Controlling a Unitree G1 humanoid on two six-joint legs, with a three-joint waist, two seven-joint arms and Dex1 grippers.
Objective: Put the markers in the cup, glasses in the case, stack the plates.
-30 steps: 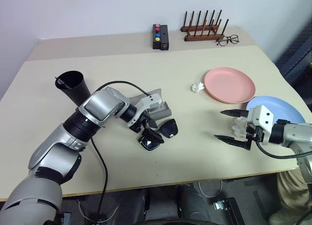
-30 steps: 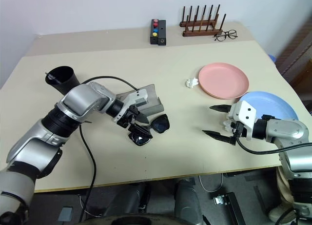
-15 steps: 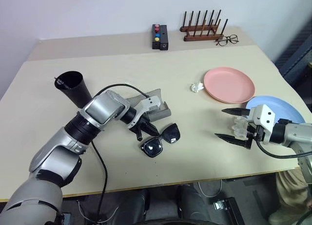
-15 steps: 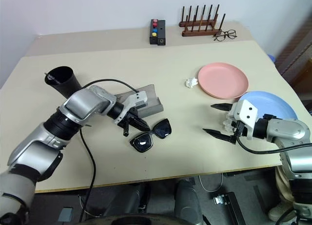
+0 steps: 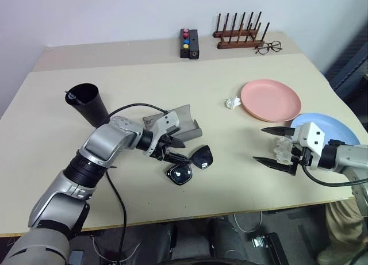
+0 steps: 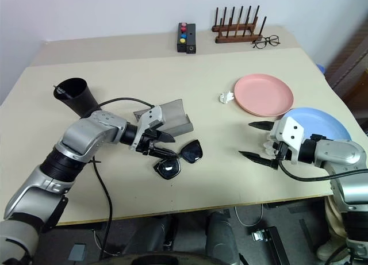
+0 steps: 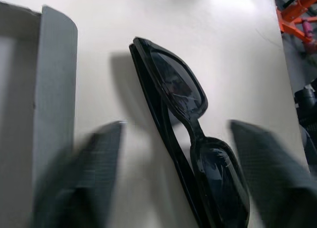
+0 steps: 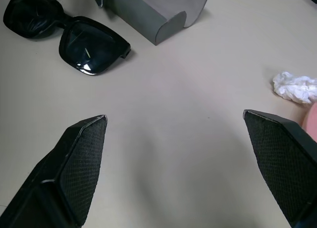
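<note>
The left arm reaches in from the table's near left edge, forearm angled across and slightly downward, and its left pincer (image 5: 175, 150) has its two black fingers spread apart, one above and one beside the near end of the black thick-framed sunglasses (image 5: 191, 165), gripping nothing. The sunglasses lie folded on the beige table (image 5: 144, 81), glossy dark lenses up, just in front of the grey oblong hard-shell glasses case (image 5: 183, 122), which stands open with its lid raised; the frame and the case are close but apart. The right arm comes in from the right of the case, held low and nearly level, and the right pincer (image 5: 270, 145) has its fingers wide apart over a clear crumpled piece of plastic, empty. Right of the case sits the round salmon pink plastic plate (image 5: 270, 100), with the round light blue plastic plate (image 5: 330, 127) beyond it, behind the right wrist. The tall matte black tapered cup (image 5: 87, 103) stands left of the case
</note>
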